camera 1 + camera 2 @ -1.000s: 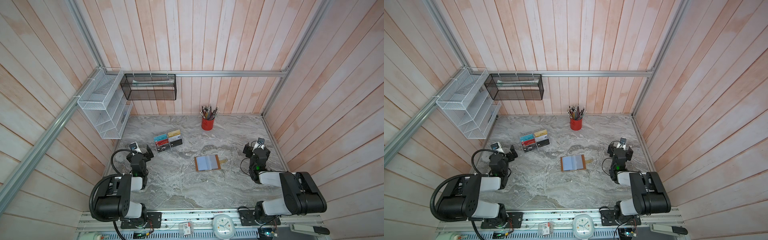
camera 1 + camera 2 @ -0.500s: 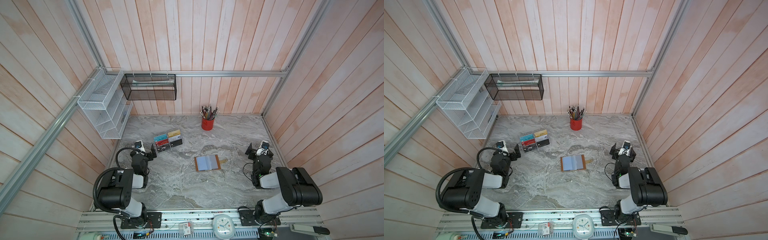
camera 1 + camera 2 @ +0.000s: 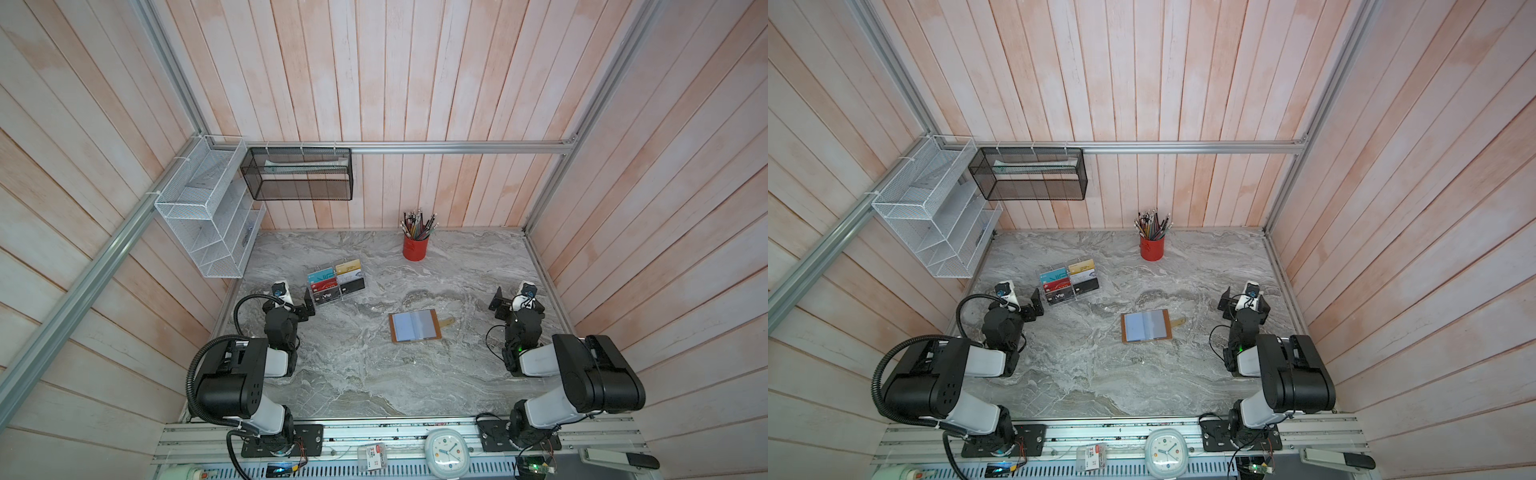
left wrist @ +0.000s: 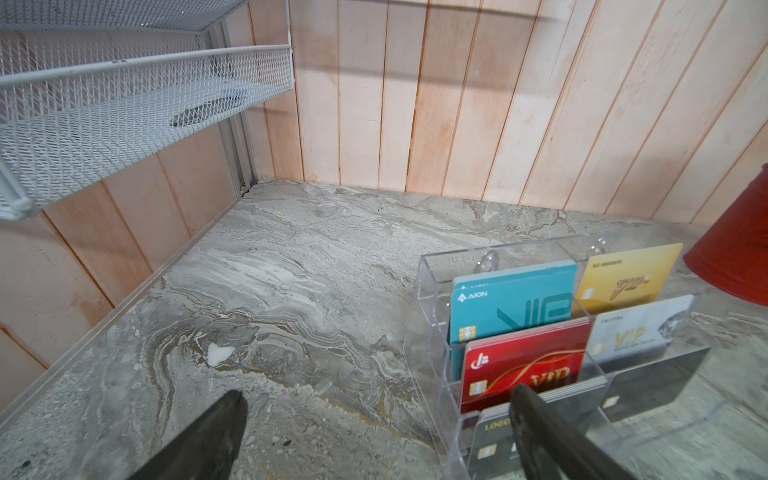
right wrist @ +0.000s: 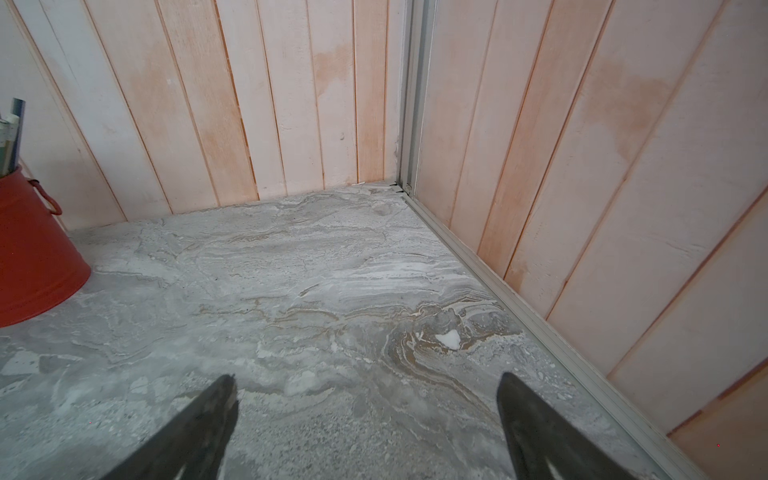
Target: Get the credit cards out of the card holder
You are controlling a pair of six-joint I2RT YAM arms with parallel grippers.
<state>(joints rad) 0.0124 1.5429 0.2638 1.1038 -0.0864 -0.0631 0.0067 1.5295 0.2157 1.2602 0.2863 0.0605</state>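
Observation:
The tan card holder (image 3: 415, 327) (image 3: 1146, 326) lies open and flat mid-table, its pale grey sleeves facing up and its strap pointing right. The gold (image 4: 627, 272), whitish-silver (image 4: 640, 328) and black (image 4: 652, 382) credit cards stand in the right column of a clear acrylic rack (image 3: 336, 282) (image 3: 1069, 281). My left gripper (image 3: 297, 305) (image 4: 376, 397) is open and holds nothing, low at the table's left, with one fingertip just in front of the rack. My right gripper (image 3: 515, 305) (image 5: 366, 379) is open over bare table at the far right, well away from the holder.
Teal, red and black Vip cards (image 4: 523, 365) fill the rack's left column. A red pencil cup (image 3: 414, 247) stands at the back. A white wire shelf (image 3: 208, 220) and a black mesh basket (image 3: 299, 174) hang on the walls. A clock (image 3: 446, 451) sits on the front rail.
My left gripper has shifted a little to the right, and both grippers have stayed open. The card holder, the rack and the cards have not moved.

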